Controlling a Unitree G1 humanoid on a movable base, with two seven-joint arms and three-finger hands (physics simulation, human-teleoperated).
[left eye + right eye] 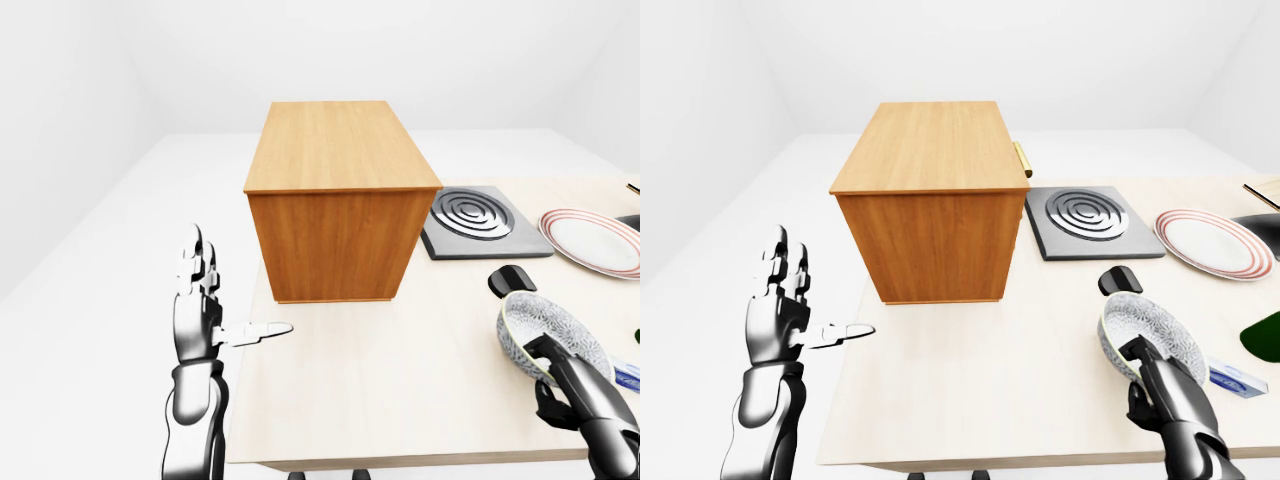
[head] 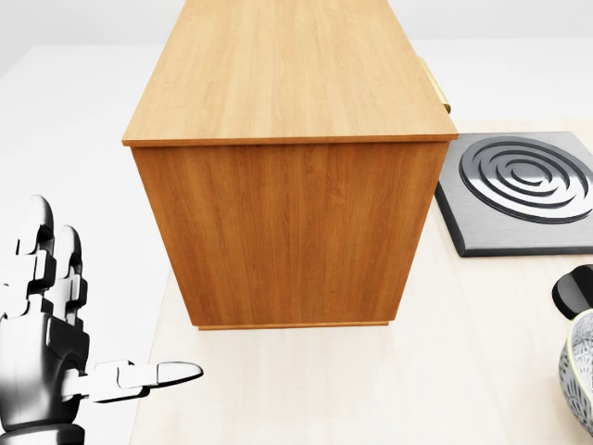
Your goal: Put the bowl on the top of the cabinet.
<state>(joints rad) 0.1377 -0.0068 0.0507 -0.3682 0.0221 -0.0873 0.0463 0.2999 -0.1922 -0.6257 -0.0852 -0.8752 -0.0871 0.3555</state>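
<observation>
The wooden cabinet (image 1: 335, 195) stands on the pale table (image 1: 400, 390), its flat top (image 2: 287, 74) bare. A grey-and-white patterned bowl (image 1: 553, 330) is tilted above the table at the lower right of the left-eye view. My right hand (image 1: 548, 368) is shut on its near rim. In the head view only a sliver of the bowl (image 2: 581, 375) shows at the right edge. My left hand (image 1: 215, 305) is raised beyond the table's left edge, below and left of the cabinet. It is open, fingers up and thumb pointing right, holding nothing.
A dark square burner plate (image 1: 480, 220) lies right of the cabinet, a red-rimmed plate (image 1: 595, 240) further right. A small black object (image 1: 512, 280) sits just above the bowl. A green thing (image 1: 1265, 335) and a blue-white packet (image 1: 1235, 380) lie at the right edge.
</observation>
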